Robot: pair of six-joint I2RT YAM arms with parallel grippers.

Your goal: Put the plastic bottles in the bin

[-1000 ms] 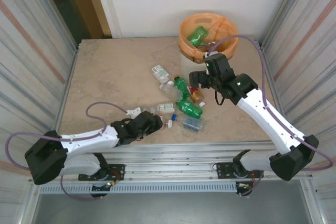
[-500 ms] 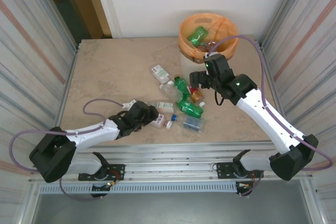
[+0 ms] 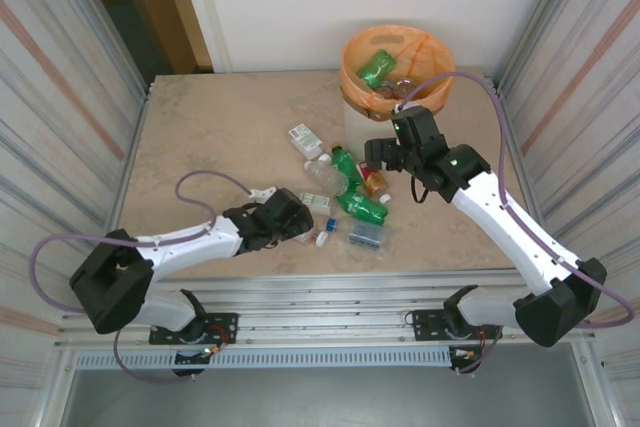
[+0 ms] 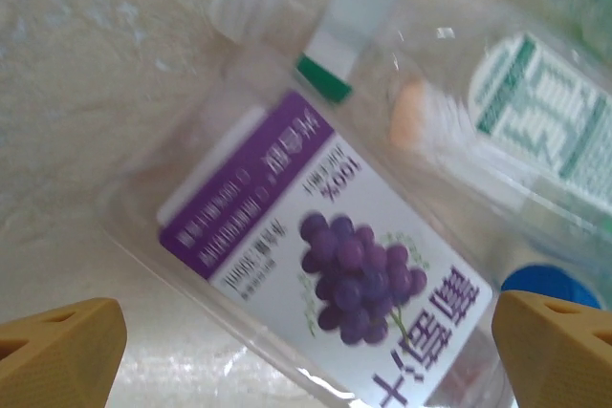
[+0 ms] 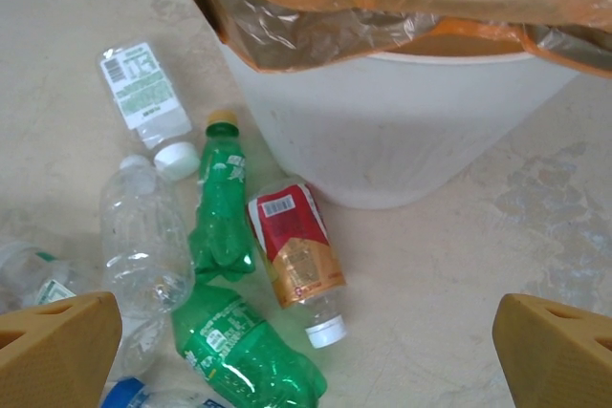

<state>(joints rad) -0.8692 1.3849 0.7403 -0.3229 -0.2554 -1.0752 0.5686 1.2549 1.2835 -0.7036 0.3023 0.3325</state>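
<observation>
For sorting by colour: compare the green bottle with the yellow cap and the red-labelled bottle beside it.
The green bottle is green plastic, yellow-capped; the red-labelled bottle is amber-brown, white-capped. The green bottle's cap points away from the wrist camera, the red-labelled bottle's toward it. Both lie on the table beside the bin.

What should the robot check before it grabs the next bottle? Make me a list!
1. Left gripper open: ok, fingertips wide apart.
2. Grape bottle between its fingertips: ok.
3. Grape bottle free of neighbours: not ok, a green-print bottle lies close beside it.
4. Right gripper open and empty: ok.
5. Room in the bin: ok, little inside.
6. Grape bottle's cap on: cannot tell, too blurred.
</observation>
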